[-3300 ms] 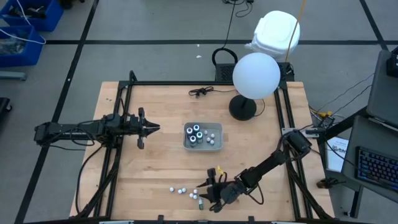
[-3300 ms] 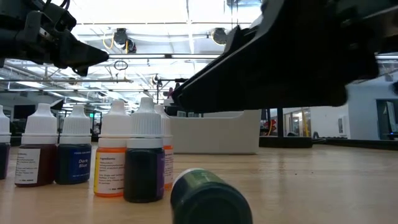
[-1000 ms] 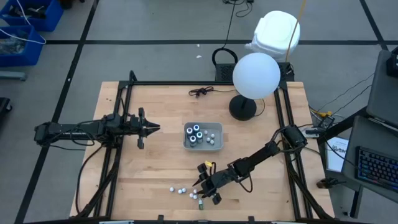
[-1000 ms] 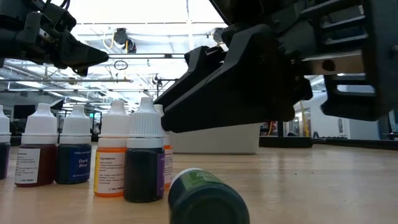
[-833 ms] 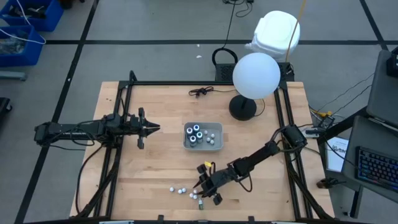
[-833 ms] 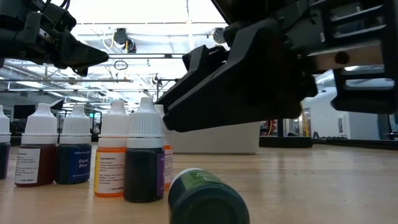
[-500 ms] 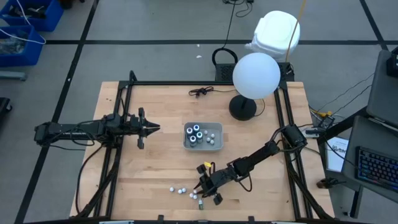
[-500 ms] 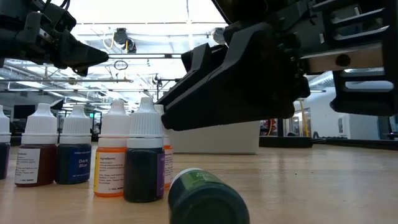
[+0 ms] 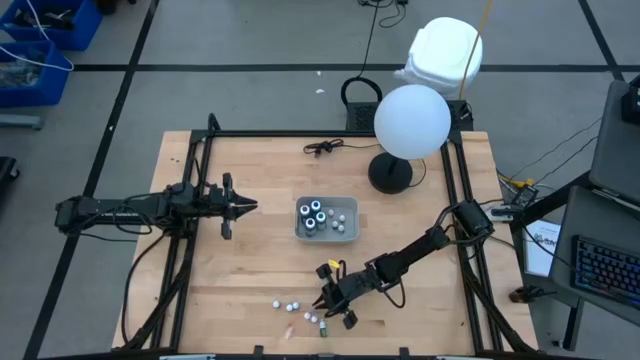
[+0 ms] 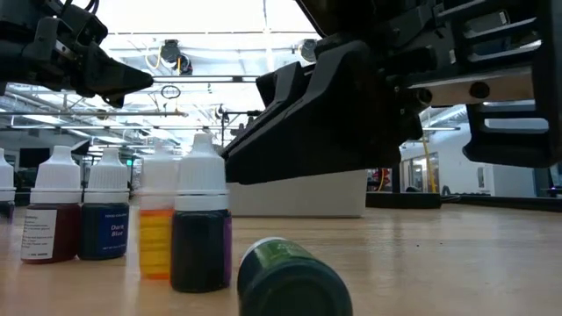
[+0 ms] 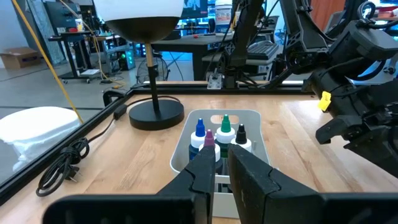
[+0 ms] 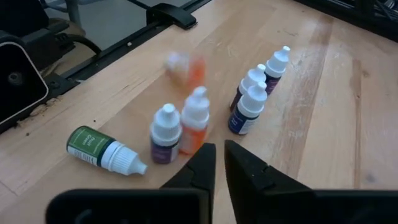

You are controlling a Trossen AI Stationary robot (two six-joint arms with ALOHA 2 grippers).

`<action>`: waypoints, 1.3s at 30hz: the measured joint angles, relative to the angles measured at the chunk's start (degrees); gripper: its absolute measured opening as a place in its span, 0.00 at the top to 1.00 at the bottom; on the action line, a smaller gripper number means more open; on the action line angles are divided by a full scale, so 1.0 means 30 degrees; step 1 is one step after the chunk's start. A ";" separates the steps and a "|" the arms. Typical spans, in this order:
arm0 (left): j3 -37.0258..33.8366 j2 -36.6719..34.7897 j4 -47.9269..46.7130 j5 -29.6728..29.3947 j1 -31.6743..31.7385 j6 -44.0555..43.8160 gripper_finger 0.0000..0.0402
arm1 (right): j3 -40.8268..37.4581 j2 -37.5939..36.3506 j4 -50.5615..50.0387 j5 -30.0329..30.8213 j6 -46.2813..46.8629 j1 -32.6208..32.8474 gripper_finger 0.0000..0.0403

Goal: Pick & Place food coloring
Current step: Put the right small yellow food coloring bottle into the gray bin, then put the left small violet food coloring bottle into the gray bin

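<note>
Several small white-capped food coloring bottles [image 12: 249,106] stand near the table's front edge. Among them are a purple one [image 12: 165,134] and an orange one [image 12: 194,127], with a green one [image 12: 102,149] lying on its side. A second orange bottle [image 12: 183,65] shows as a blur farther off, and as a smear [image 9: 290,333] in the high view. My right gripper [image 12: 216,158] is shut just behind the standing orange bottle, nothing between its fingers. More bottles [image 11: 214,134] stand in the grey tray [image 9: 326,232]. My left gripper [image 9: 250,207] hovers shut, left of the tray. My right gripper comes in at a low slant from the table's right. Its fingertips [image 12: 202,152] stand at about cap height of the standing orange bottle; whether one of them touches it I cannot tell.
A lamp with a white globe [image 9: 411,120] and black base [image 9: 390,173] stands at the back right, and a black cable [image 9: 322,147] lies behind the tray. Bare wood lies between the tray and the loose bottles.
My right gripper has stayed in place and shut its fingers. One orange bottle has shot out of the group toward the table's near left corner and is blurred in motion. The other bottles stand where they were.
</note>
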 joint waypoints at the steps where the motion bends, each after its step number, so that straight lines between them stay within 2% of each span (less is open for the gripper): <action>1: 0.0001 0.0002 -0.0004 0.0000 0.0000 -0.0003 0.87 | 0.0000 0.0000 0.0021 0.0028 -0.0003 0.0000 0.96; 7: -0.0005 -0.0005 0.0000 0.0000 0.0000 -0.0003 0.87 | 0.0000 0.0000 -0.0097 0.1606 -0.0027 0.0007 1.00; 12: -0.0001 -0.0003 0.0000 0.0002 0.0000 -0.0047 0.87 | 0.0000 0.0000 -0.0162 0.1692 -0.0022 -0.0007 1.00; 14: -0.0003 -0.0003 -0.0007 0.0003 0.0000 -0.0208 0.87 | 0.0000 -0.0057 -0.0370 0.2332 -0.0007 0.0015 1.00; 19: -0.0005 -0.0002 -0.0341 0.0007 -0.0006 -0.0243 0.87 | -0.0015 -0.1980 -0.4192 0.4144 0.0168 0.0003 1.00; 23: -0.0005 -0.0002 -0.0794 0.0026 0.0000 -0.0236 0.87 | -0.1315 -0.5471 -0.6295 0.4048 0.0460 0.0020 1.00; 26: -0.0013 0.0001 -0.0955 0.0036 -0.0007 -0.0245 0.87 | -0.4061 -0.9262 -0.6112 0.4036 0.0207 -0.0014 1.00; 29: -0.0013 0.0002 -0.1016 0.0035 -0.0005 -0.0542 0.87 | -0.7773 -1.4020 -0.4045 0.4083 0.0256 -0.0257 1.00; 33: -0.0013 0.0001 -0.1042 0.0042 -0.0006 -0.0747 0.87 | -1.3509 -2.0042 0.0591 0.4151 0.0555 -0.0445 1.00; 36: -0.0013 0.0002 -0.1035 0.0029 -0.0007 -0.0746 0.87 | -1.6865 -2.3497 0.3335 0.4866 0.1063 -0.0781 1.00; 39: -0.0013 -0.0005 -0.1228 0.0046 -0.0002 -0.0746 0.87 | -1.8883 -2.6124 0.4171 0.5506 0.0733 -0.1016 1.00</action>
